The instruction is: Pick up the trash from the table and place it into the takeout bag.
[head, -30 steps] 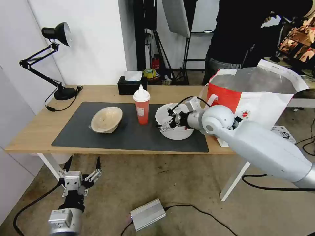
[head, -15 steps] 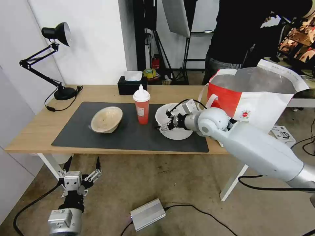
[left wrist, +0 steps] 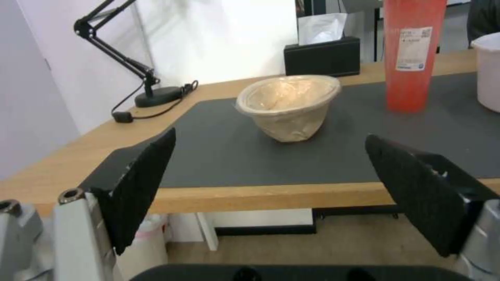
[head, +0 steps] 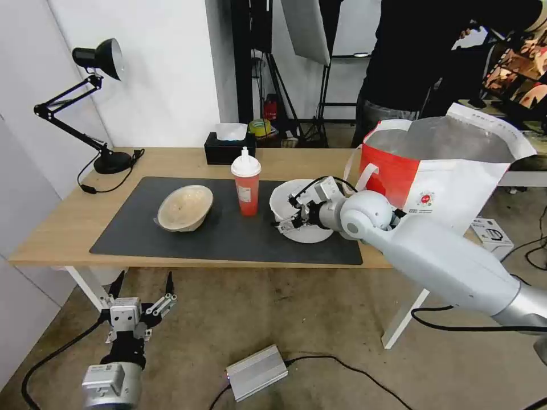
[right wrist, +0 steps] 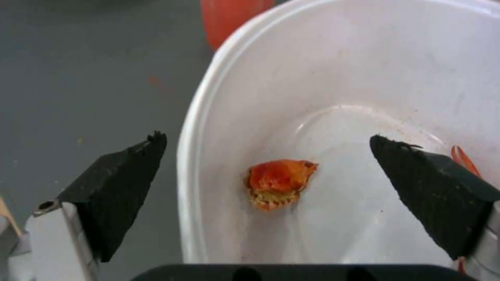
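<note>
My right gripper (head: 289, 218) has crept leftward over the last second and now straddles the near rim of the white round plastic bowl with red scraps (head: 296, 196), jaws spread, one pad (right wrist: 112, 187) outside the wall, the other inside. Nothing gripped yet. Bowl sits on the dark grey rectangular mat (head: 228, 239), beside the red drink cup with white domed lid (head: 246, 182). Judgement: rim pinch is lined up. Red-and-white takeout bag (head: 450, 176) waits just right. Left gripper (head: 139, 296) hangs open in front of the table edge.
</note>
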{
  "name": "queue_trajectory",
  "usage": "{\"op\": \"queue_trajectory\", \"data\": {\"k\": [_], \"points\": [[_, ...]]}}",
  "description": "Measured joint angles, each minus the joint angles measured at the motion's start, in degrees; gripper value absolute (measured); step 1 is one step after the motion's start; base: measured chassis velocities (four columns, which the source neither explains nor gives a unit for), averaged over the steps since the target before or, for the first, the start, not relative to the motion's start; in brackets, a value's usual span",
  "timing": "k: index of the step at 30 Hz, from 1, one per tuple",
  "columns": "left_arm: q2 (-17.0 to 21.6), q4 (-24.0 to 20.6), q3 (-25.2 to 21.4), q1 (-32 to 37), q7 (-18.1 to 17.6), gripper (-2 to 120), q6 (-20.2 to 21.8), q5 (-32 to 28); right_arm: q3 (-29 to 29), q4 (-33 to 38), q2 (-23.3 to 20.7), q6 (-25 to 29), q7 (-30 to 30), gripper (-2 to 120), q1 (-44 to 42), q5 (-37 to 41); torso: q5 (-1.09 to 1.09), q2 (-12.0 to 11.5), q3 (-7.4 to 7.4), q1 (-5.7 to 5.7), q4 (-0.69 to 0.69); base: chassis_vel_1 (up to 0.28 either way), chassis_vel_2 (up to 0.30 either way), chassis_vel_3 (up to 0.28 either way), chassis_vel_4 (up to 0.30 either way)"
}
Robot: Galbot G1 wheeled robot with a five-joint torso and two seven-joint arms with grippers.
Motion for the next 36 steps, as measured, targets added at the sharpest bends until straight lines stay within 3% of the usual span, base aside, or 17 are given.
{"op": "queue_trajectory", "data": {"k": [36], "points": [[0.02, 0.03, 0.26, 0.08, -0.03, 98, -0.18, 0.03, -0.54, 1.24, -1.34, 0.05, 1.93, 100, 0.02, 0.05, 0.00, 0.00, 0.00, 0.00, 0.00, 0.000, 0.000, 0.000, 0.000]]}}
